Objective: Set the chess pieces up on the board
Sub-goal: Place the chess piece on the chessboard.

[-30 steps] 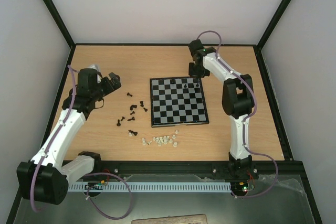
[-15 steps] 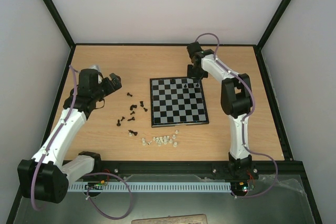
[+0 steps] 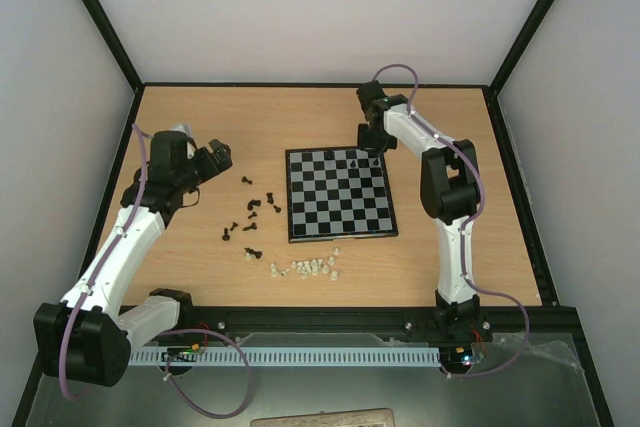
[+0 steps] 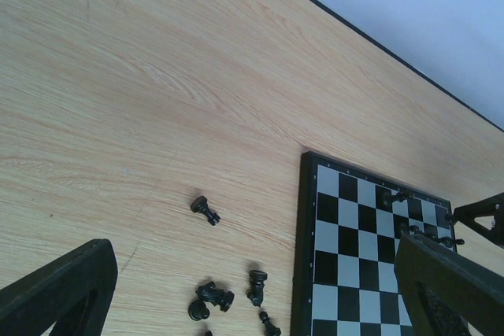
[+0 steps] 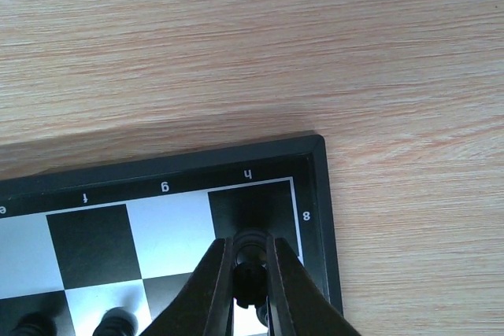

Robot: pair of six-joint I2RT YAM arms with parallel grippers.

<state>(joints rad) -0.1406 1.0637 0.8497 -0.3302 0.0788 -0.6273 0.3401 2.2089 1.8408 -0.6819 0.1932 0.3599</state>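
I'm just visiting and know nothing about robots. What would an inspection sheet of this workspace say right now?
Surface: wooden table.
Job's things: board lies centre-right; black chess pieces are scattered left of it, with a few on its far rows.
Clutter: whitish pieces are clustered just off the board's near edge.
Claws: left claw is open and empty; right claw is shut on a black piece above the h8 corner.
Cables: a purple cable loops along each arm.
Surroundings: pale walls, black frame.

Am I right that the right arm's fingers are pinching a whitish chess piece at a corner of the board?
Not quite: the chess piece in the right fingers is black, not whitish, as the right wrist view shows. It is indeed at a corner of the board.
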